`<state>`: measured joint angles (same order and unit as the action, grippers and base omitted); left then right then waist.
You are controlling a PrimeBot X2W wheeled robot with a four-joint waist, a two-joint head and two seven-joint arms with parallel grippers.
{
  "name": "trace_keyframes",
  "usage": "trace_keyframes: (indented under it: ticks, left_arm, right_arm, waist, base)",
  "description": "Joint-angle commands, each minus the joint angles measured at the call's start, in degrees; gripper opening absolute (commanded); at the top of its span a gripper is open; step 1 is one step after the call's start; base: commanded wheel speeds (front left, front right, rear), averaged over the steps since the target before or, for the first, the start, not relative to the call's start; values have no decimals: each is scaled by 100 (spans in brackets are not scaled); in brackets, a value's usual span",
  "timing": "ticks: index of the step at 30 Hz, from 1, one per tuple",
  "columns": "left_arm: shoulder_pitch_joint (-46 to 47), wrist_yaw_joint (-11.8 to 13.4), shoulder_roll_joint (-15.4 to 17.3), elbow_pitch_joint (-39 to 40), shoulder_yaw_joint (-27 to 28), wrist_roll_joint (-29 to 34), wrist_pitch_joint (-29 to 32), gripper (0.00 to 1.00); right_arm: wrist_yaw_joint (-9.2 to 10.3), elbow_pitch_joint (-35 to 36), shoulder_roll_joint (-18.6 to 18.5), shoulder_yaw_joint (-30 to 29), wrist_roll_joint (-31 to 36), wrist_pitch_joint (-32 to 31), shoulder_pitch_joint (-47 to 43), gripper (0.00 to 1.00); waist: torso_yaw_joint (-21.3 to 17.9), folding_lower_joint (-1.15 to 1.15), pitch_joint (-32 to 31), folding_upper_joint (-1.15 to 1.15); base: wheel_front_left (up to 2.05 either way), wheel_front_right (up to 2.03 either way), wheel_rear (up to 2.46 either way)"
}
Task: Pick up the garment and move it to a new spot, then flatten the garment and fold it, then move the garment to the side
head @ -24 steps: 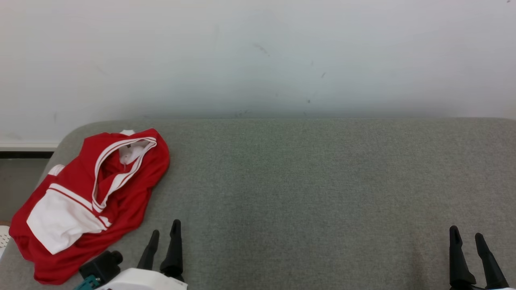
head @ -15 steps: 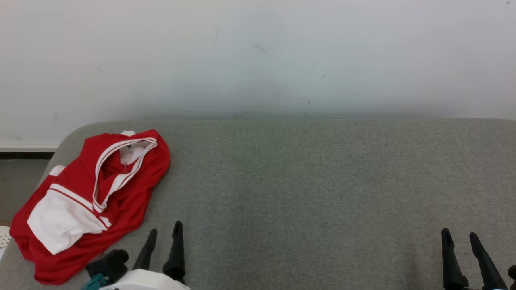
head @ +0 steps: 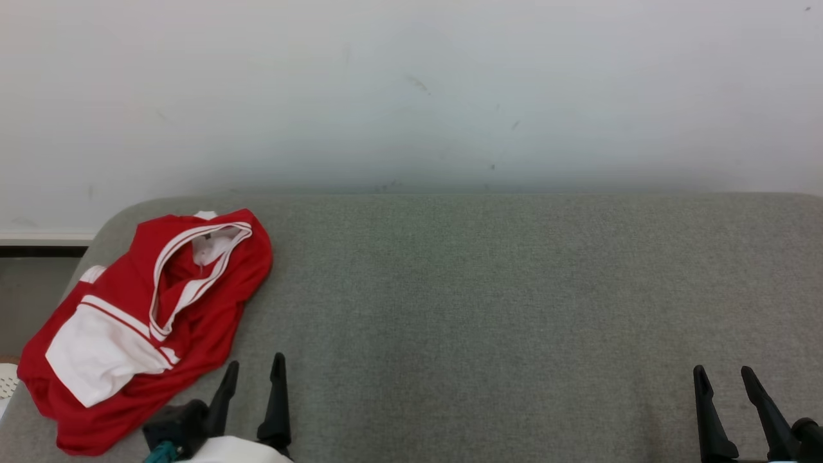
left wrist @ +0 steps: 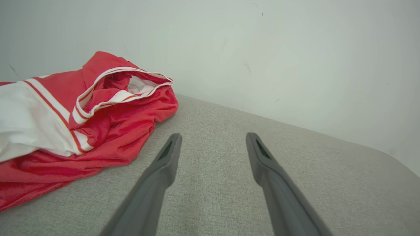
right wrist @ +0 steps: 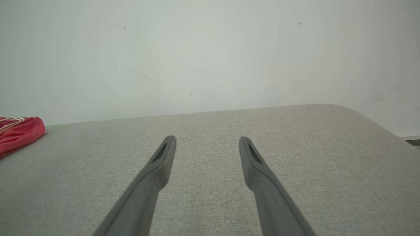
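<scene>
The garment (head: 148, 321) is a red jersey with white panels and white trim, lying crumpled at the left end of the grey padded surface (head: 488, 296). In the left wrist view the garment (left wrist: 75, 121) lies left of the fingers, its hem close to the left finger. My left gripper (head: 254, 366) is open and empty, just right of the garment's lower edge, apart from it. My right gripper (head: 723, 373) stands open and empty near the front right of the surface. The right wrist view catches a red corner of the garment (right wrist: 18, 132) at its far left.
A pale wall (head: 411, 90) rises directly behind the padded surface. The surface's rounded left corner (head: 109, 215) drops off to a darker floor (head: 26, 296). A white perforated object (head: 5, 381) peeks in at the left edge.
The head view has shifted slightly, so the scene sits a little lower. Both grippers have moved a little leftward, staying open. The garment has not moved on the surface.
</scene>
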<state>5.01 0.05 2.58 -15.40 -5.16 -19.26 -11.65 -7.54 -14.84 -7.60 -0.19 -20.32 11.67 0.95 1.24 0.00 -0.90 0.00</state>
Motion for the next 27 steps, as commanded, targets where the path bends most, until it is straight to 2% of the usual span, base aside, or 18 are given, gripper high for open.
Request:
trace_keyframes:
  ticks: [1,18,27]
  left_arm:
    - [-50,19,43,44,5,182,-46,100]
    - [-231,-39,45,4,-87,1019,-241,100]
    - [-266,-19,47,-81,-58,1033,-325,100]
  right_arm:
    - [7,-9,-53,12,132,45,54,100]
    - [9,-182,57,-100,349,237,67,100]
    - [10,-302,50,-56,425,322,25,100]
  waist:
    - [5,0,-7,0]
    - [16,0,-37,0]
    - [17,0,-68,0]
  base:
    - [0,0,0]
    - [0,0,0]
    - [0,0,0]
